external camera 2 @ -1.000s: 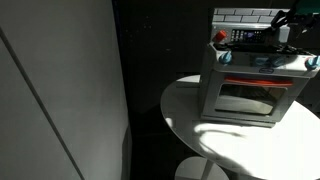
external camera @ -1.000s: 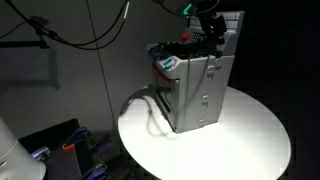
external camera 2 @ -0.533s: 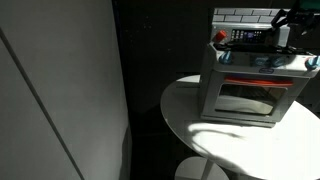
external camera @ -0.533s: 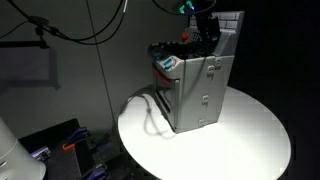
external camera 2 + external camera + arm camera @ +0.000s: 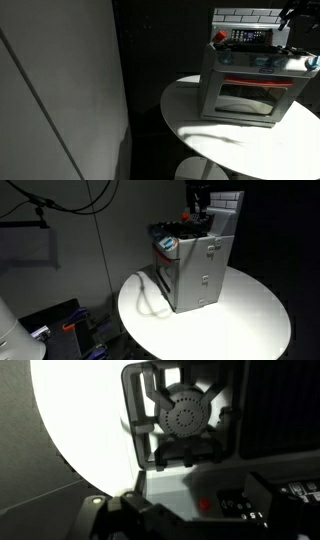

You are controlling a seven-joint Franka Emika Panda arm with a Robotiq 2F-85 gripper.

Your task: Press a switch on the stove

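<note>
The grey toy stove (image 5: 200, 270) stands on a round white table (image 5: 250, 320), with its white tiled back panel at the far side. It also shows in an exterior view (image 5: 250, 95), oven door facing the camera and a red knob (image 5: 220, 38) on top. My gripper (image 5: 200, 200) hangs above the stove top near the back panel, clear of it, and appears at the upper right in an exterior view (image 5: 297, 14). In the wrist view a round burner (image 5: 185, 415), a red button (image 5: 203, 504) and a dark control panel (image 5: 270, 505) lie below my gripper (image 5: 160, 528), which is open and empty.
A grey shadow (image 5: 150, 292) loops over the table beside the stove. A large grey panel (image 5: 60, 90) fills one side. Gear lies on the floor (image 5: 60, 325) and cables hang above it. The table edge (image 5: 80, 420) curves away past the stove.
My gripper has risen from the stove top towards the upper edge of both exterior views. The stove has not moved.
</note>
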